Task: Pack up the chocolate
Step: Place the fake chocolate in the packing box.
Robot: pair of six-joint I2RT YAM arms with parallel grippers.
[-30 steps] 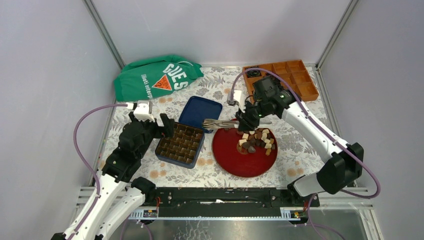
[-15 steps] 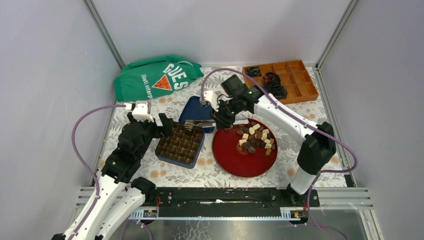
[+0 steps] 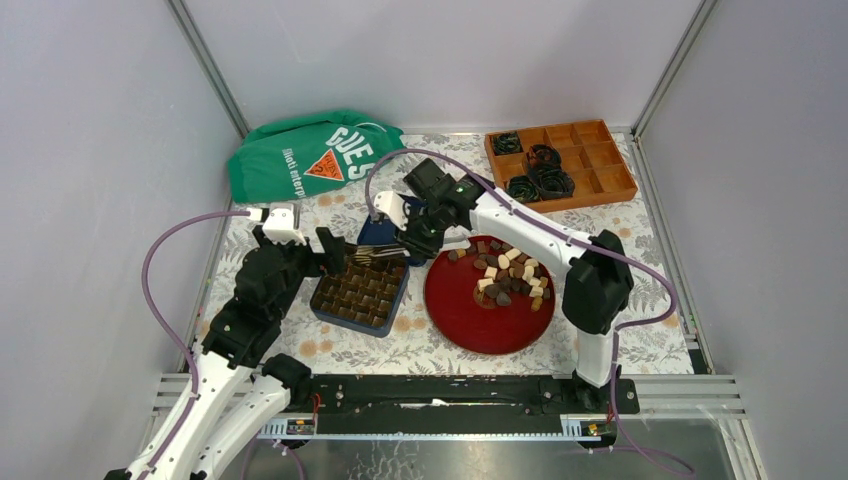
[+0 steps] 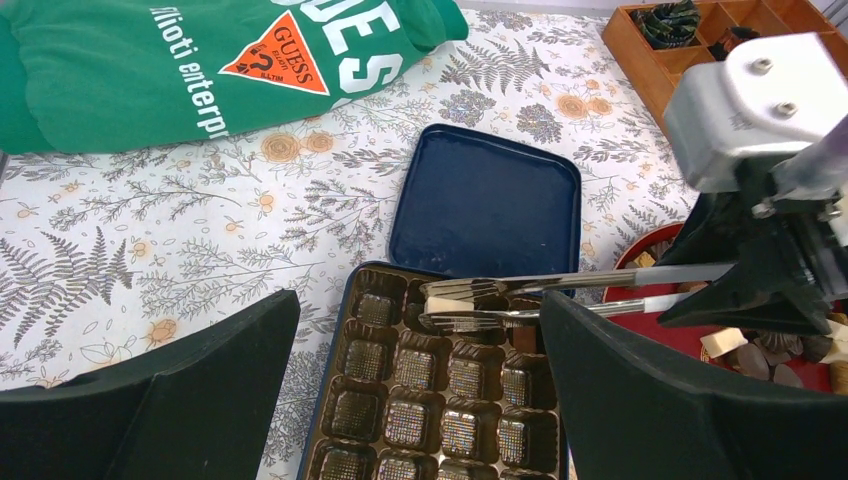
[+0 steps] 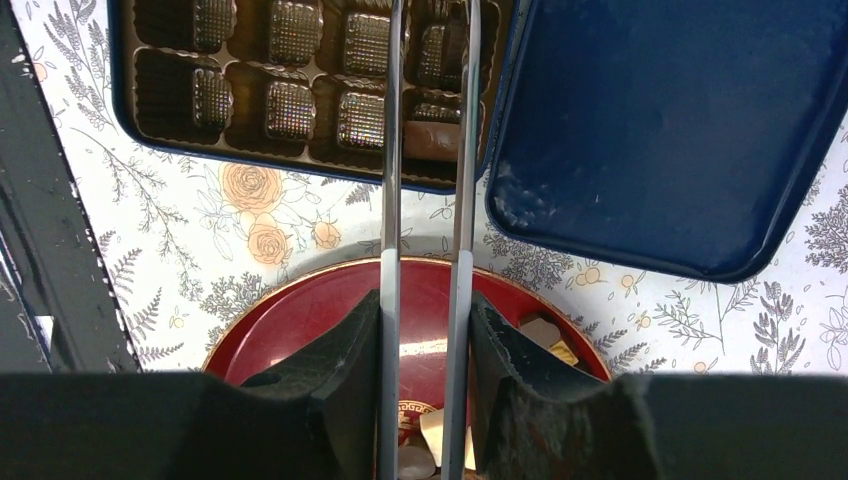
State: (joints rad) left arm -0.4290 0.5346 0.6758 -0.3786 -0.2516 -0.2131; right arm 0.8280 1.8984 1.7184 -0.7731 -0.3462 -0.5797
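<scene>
Steel tongs (image 5: 391, 200): pinched in right hand (image 5: 425, 330), cream piece (image 4: 446, 303) at tips ahead.
Chocolate (image 3: 510, 272): likely light, smooth, mark-prone; nip flat sides.
Left hand (image 4: 417, 310): spread, empty.

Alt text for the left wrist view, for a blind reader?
The right tool holds metal tongs pinching a cream chocolate piece over the far row of a compartment tray. Beyond lie a blue lid and a green bag; a red plate sits at right.
</scene>
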